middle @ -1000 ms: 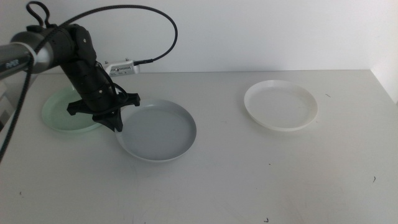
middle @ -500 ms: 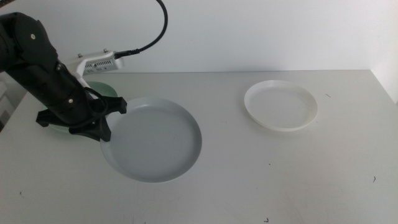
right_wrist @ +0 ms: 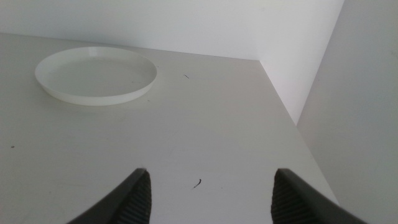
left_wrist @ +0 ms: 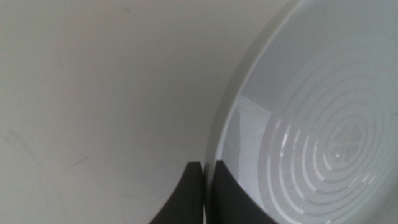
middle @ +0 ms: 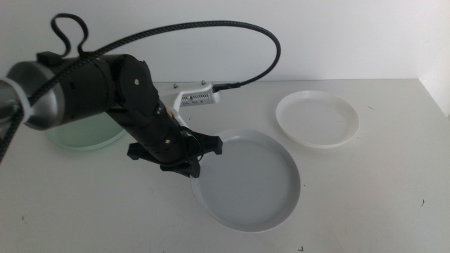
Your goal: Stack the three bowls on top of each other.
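Observation:
My left gripper [middle: 191, 169] is shut on the rim of the pale grey bowl [middle: 247, 179] and holds it tilted above the middle of the table. In the left wrist view the two dark jaws pinch the grey bowl's rim [left_wrist: 227, 118]. The mint green bowl [middle: 79, 133] lies at the far left, partly hidden behind the left arm. The white bowl [middle: 317, 118] lies at the back right and also shows in the right wrist view [right_wrist: 95, 74]. My right gripper [right_wrist: 208, 186] is open and empty, out of the middle view.
A black cable [middle: 211, 31] loops above the left arm. A white wall [right_wrist: 311, 56] stands along the table's right edge. The table top [middle: 373, 190] is pale grey.
My left gripper has carried the grey bowl to the right, from beside the green bowl to the middle of the table. The green bowl is still partly hidden. The white bowl has not moved.

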Controlling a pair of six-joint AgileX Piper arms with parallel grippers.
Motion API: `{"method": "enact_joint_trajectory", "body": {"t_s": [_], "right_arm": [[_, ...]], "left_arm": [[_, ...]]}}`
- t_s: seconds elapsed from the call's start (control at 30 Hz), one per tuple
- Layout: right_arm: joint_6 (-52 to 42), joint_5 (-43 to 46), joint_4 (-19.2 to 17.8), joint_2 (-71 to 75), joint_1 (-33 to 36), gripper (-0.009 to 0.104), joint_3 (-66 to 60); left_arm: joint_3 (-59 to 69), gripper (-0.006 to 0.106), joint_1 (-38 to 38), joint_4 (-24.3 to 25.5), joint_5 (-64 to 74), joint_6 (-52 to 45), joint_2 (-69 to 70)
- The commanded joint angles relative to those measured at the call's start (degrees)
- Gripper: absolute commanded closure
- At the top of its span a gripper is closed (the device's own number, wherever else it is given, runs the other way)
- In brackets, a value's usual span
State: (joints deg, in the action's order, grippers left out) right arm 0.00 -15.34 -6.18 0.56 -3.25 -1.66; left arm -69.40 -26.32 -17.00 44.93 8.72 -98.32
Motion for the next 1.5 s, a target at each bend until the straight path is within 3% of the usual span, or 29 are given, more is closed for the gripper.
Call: {"method": "enact_joint_trajectory", "body": {"t_s": [0.0,0.53,0.63,0.8,0.97,1.1,1.2,1.47], "right_arm": [[-0.58,4.51,-0.60,1.57,0.12,0.046,0.42],[-0.58,4.51,-0.57,1.57,0.12,0.046,0.42],[-0.58,4.51,-0.57,1.57,0.12,0.046,0.42],[-0.58,4.51,-0.57,1.57,0.12,0.046,0.42],[-0.58,4.51,-0.57,1.57,0.12,0.046,0.42],[-0.58,4.51,-0.57,1.57,0.12,0.046,0.42],[-0.58,4.51,-0.57,1.57,0.12,0.046,0.42],[-0.58,4.51,-0.57,1.57,0.12,0.046,0.42]], "left_arm": [[-1.35,0.100,-1.79,-2.56,-4.49,0.87,0.98],[-1.35,0.100,-4.01,-3.91,-13.07,0.22,-7.33],[-1.35,0.096,-4.01,-3.40,-13.01,0.22,-7.45],[-1.35,0.072,-4.01,-1.59,-12.52,0.22,-7.45],[-1.35,0.029,-4.01,-0.50,-11.42,0.22,-6.69],[-1.35,0.005,-3.95,1.97,-11.31,0.22,-3.96],[-1.35,-0.002,-3.90,4.74,-11.37,0.46,-0.88],[-1.35,-0.002,-3.90,12.42,-12.02,1.00,8.57]]}}
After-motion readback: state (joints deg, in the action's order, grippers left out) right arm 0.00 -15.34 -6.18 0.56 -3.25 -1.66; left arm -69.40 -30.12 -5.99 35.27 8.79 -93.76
